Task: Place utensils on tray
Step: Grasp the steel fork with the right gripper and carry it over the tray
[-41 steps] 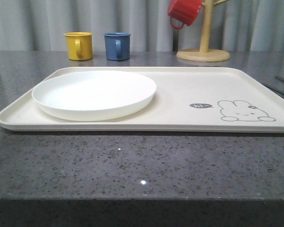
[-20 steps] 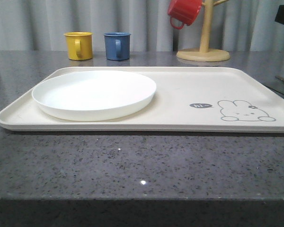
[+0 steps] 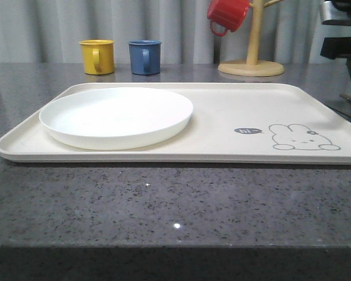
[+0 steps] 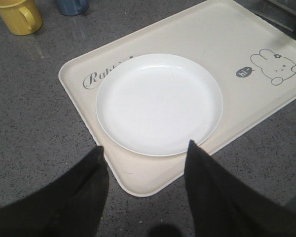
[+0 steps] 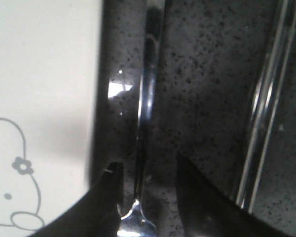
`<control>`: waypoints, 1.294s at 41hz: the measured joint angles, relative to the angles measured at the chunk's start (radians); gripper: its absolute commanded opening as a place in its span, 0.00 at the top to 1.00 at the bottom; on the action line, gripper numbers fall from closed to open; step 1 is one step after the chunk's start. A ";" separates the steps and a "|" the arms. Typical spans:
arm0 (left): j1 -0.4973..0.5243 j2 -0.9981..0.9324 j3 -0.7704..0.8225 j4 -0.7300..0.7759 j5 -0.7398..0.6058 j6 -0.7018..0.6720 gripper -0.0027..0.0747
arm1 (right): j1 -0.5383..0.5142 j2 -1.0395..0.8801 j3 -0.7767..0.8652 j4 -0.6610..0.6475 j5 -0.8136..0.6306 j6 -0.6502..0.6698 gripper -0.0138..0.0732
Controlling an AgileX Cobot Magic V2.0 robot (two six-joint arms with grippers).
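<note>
Right wrist view puts you directly over a slim, polished silver metal utensil lying on the speckled grey bench just beside the large cream rectangular tray, outside its rim on the side where the rabbit drawing sits. The right fingers are spread, one on each side of the handle, with bench showing in the gaps, so they hold nothing yet; that straddle reads as the set-up for closing on the handle. Where the handle flares near the fingers you cannot tell whether it ends in tines or a bowl. A pair of long flat metal chopsticks lies parallel, farther from the tray than that handle.

From the left wrist camera, your left fingers stand wide apart and empty, above the tray's near corner. The round shallow white plate already rests on the tray, at the end with the grey "Rabbit" script, which leaves the rabbit-drawing end bare for the utensils.

From the front, the right arm shows at the tray's far right corner.

Judging from this, none of the metal utensils has reached the tray.
</note>
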State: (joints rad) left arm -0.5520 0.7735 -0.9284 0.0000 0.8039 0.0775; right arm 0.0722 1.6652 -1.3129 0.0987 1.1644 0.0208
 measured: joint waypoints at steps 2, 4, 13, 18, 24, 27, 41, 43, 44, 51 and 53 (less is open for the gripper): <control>0.000 0.000 0.000 0.000 0.000 0.000 0.52 | 0.000 0.009 0.000 0.000 -0.002 0.000 0.51; 0.000 0.000 0.000 0.000 0.000 0.000 0.52 | 0.000 0.019 0.000 0.000 -0.004 0.000 0.52; 0.000 0.000 0.000 0.000 0.000 0.000 0.52 | 0.000 0.023 -0.004 0.000 -0.004 0.000 0.76; 0.000 0.000 0.000 0.000 0.000 0.000 0.52 | 0.000 0.024 -0.004 0.007 -0.004 0.000 0.84; 0.000 0.000 0.000 0.000 0.000 0.000 0.52 | 0.000 0.024 -0.004 0.007 -0.004 0.002 0.87; 0.000 0.000 0.000 0.000 0.000 0.000 0.52 | 0.000 0.024 -0.004 0.007 -0.004 0.008 0.88; 0.000 0.000 0.000 0.000 0.000 0.000 0.52 | 0.000 0.021 -0.080 -0.007 0.036 0.040 0.88; 0.000 0.000 0.000 0.000 0.000 0.000 0.52 | 0.000 0.014 -0.102 -0.009 0.046 0.044 0.88; 0.000 0.000 0.000 0.000 0.000 0.000 0.52 | 0.002 0.009 -0.118 -0.009 0.048 0.047 0.88; 0.000 0.000 0.000 0.000 0.000 0.000 0.52 | 0.019 -0.015 -0.201 0.035 0.061 0.049 0.88; 0.000 0.000 0.000 0.000 0.000 0.000 0.52 | 0.037 -0.017 -0.215 0.054 0.063 0.049 0.88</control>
State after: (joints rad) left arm -0.5520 0.7735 -0.9284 0.0000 0.8039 0.0775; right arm 0.1095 1.6480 -1.5283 0.1524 1.2275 0.0701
